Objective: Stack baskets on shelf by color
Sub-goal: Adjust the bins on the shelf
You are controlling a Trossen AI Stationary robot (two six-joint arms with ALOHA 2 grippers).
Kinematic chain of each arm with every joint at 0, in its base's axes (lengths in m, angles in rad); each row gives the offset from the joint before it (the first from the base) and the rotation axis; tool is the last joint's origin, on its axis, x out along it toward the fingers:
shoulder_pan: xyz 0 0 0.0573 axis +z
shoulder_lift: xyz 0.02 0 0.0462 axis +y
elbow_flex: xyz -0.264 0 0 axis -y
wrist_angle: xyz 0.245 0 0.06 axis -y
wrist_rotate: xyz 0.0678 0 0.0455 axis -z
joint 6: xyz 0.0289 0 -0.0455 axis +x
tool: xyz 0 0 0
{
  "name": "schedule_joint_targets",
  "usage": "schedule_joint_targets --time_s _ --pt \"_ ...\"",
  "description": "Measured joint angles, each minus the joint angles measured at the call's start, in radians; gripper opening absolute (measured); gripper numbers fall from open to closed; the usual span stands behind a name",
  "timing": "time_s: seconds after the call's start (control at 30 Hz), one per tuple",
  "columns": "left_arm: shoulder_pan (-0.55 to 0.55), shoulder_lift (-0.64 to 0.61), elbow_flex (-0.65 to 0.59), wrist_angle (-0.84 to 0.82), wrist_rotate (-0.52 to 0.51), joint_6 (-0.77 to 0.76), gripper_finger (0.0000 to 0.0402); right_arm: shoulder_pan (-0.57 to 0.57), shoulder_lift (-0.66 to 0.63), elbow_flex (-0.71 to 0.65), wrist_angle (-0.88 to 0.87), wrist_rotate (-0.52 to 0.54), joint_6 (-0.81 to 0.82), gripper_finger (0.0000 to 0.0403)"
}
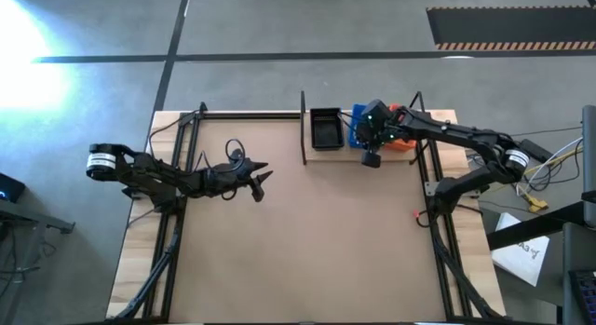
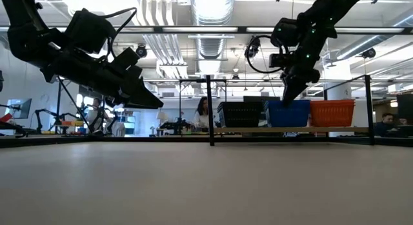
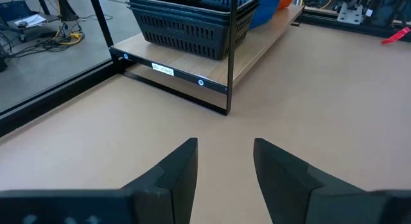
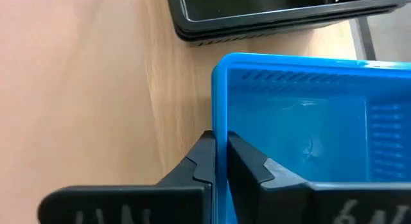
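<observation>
The pale wood shelf (image 1: pixel 321 155) stands at the table's far edge. On it, from left to right, stand a stack of black baskets (image 1: pixel 325 129), a blue basket (image 1: pixel 357 129) and orange baskets (image 1: pixel 400 142). My right gripper (image 4: pixel 220 137) is above the blue basket (image 4: pixel 302 121), shut on its wall. In the low view the blue basket (image 2: pixel 288 113) stands level with its neighbours on the plank. My left gripper (image 3: pixel 225 147) is open and hovers over the table left of centre (image 1: pixel 264 176), pointing toward the shelf and touching nothing. My right gripper pinches the blue basket's near wall at its rim (image 4: pixel 220 102). One finger (image 4: pixel 247 161) is inside the basket and the other (image 4: pixel 204 153) outside. The fingers come from above, pointing down. The basket is upright, its bottom level with the neighbouring baskets on the shelf.
Thin black rods and upright posts (image 1: pixel 304 129) frame the shelf. A black metal frame (image 1: pixel 177 204) runs along the table's left and right sides. The brown tabletop board (image 1: pixel 317 241) lies between them. Beyond the table is a room with people and desks (image 2: pixel 203 115).
</observation>
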Motion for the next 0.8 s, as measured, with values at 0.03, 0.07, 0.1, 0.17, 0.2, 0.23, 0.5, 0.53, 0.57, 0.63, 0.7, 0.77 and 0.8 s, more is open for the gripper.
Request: schedule_joint_targets --time_s 0.03,0.07,0.1,0.17,0.2,0.23,0.5,0.53,0.57,0.63,0.7,0.77,0.8 --pt "0.0 0.0 0.0 0.0 0.0 0.0 0.0136 0.003 0.0 0.0 -0.003 -0.002 0.0 0.0015" --pt "0.0 0.0 0.0 0.0 0.0 0.0 0.0136 0.008 -0.001 0.0 -0.005 -0.002 -0.002 0.0015" --pt "0.0 0.0 0.0 0.0 0.0 0.0 0.0136 0.012 -0.001 0.0 -0.005 -0.003 -0.009 0.0015" --pt "0.0 0.0 0.0 0.0 0.0 0.0 0.0136 0.023 -0.002 0.0 -0.005 -0.005 -0.031 0.0015" --pt "0.0 0.0 0.0 0.0 0.0 0.0 0.0136 0.028 -0.002 0.0 -0.005 -0.006 -0.045 0.0015" --pt "0.0 0.0 0.0 0.0 0.0 0.0 0.0136 0.034 -0.002 0.0 -0.005 -0.006 -0.059 0.0015" --pt "0.0 0.0 0.0 0.0 0.0 0.0 0.0136 0.045 -0.002 0.0 -0.005 -0.013 -0.107 0.0014" --pt "0.0 0.0 0.0 0.0 0.0 0.0 0.0136 0.045 -0.002 0.0 -0.005 -0.013 -0.107 0.0014" --pt "0.0 0.0 0.0 0.0 0.0 0.0 0.0136 0.045 -0.002 0.0 -0.005 -0.013 -0.109 0.0014" --pt "0.0 0.0 0.0 0.0 0.0 0.0 0.0136 0.045 -0.002 0.0 -0.004 -0.005 -0.114 0.0018" --pt "0.0 0.0 0.0 0.0 0.0 0.0 0.0136 0.045 -0.002 0.0 -0.004 0.013 -0.116 0.003" --pt "0.0 0.0 0.0 0.0 0.0 0.0 0.0136 0.045 -0.003 0.0 -0.001 0.018 -0.129 0.0047" --pt "0.0 0.0 0.0 0.0 0.0 0.0 0.0136 0.045 -0.003 0.0 0.0 0.027 -0.135 0.0056"
